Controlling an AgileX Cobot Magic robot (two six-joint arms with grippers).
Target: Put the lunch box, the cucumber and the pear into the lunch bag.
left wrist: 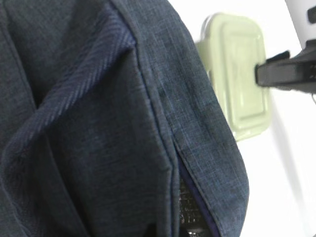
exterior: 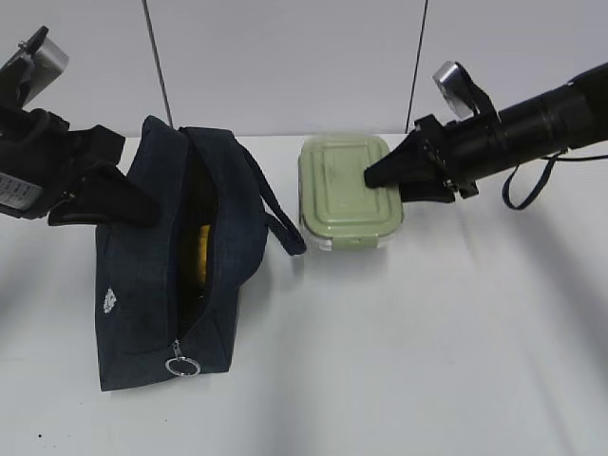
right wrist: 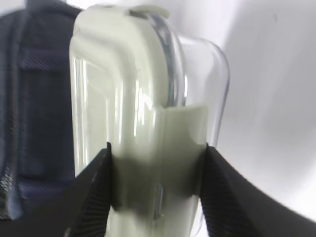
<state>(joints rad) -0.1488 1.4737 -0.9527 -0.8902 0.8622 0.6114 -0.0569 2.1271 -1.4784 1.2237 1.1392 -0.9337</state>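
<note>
The navy lunch bag lies on the white table with its zipper open; it fills the left wrist view. A yellow pear shows inside the opening. The cucumber is hidden. My left gripper is shut on the bag's left rim; one dark finger pad shows inside the opening. The lunch box with its sage-green lid is held up off the table, right of the bag. My right gripper is shut on its right end, fingers on lid and glass. The box also shows in the left wrist view.
The bag's silver zipper ring lies at its near end. A loop handle reaches from the bag toward the lunch box. A white wall with two dark seams stands behind the table.
</note>
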